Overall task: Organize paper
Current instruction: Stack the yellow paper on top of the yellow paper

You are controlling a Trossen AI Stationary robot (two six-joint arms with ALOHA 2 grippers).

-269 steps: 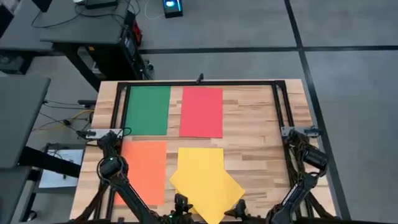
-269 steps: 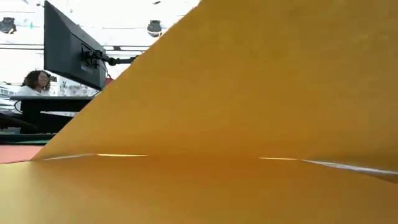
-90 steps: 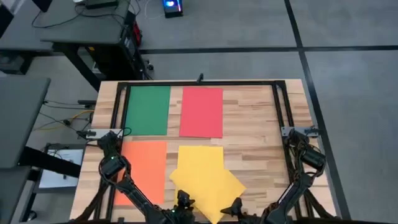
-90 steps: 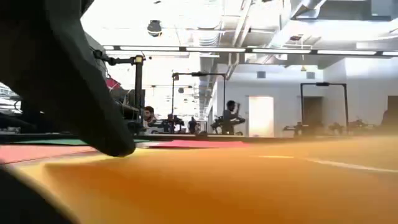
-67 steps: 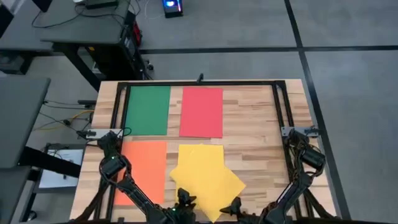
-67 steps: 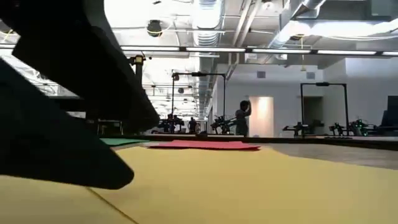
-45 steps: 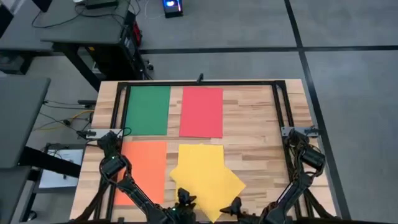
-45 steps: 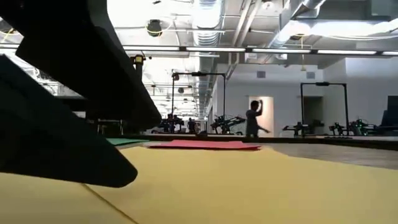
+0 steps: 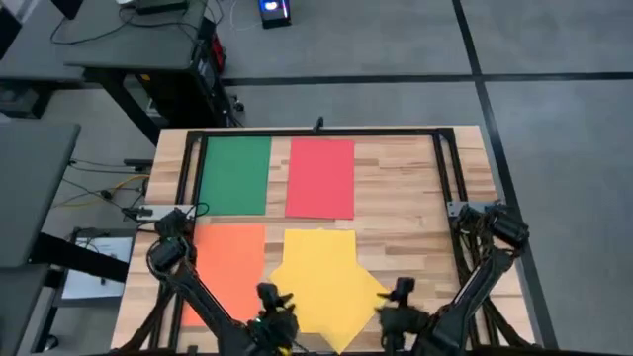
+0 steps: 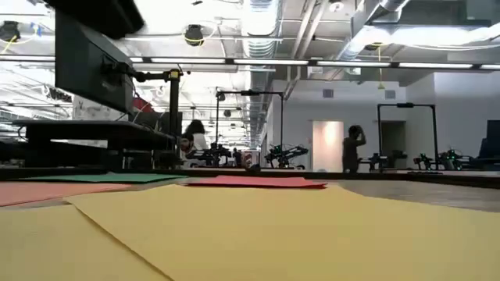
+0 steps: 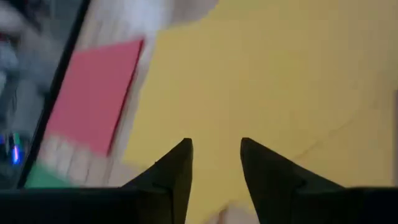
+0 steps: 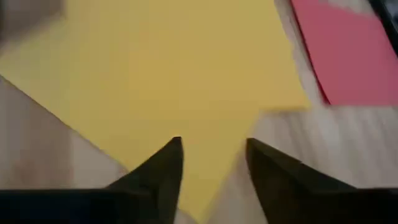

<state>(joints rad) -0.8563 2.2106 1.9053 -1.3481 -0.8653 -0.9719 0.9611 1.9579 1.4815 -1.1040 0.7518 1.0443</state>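
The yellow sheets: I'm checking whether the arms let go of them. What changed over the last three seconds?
Both grippers moved apart: the left gripper toward the left, the right gripper to the right, both open and empty. The yellow sheets now lie flat. The green sheet, red sheet and orange sheet stayed put.

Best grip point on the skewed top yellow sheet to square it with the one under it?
Probably the skewed yellow paper sheet at its corner pointing right, which juts past the straight yellow sheet onto bare wooden table. Come in low from the right with the right gripper, open and nearest. It lies flat, so sliding a finger under looks hard.
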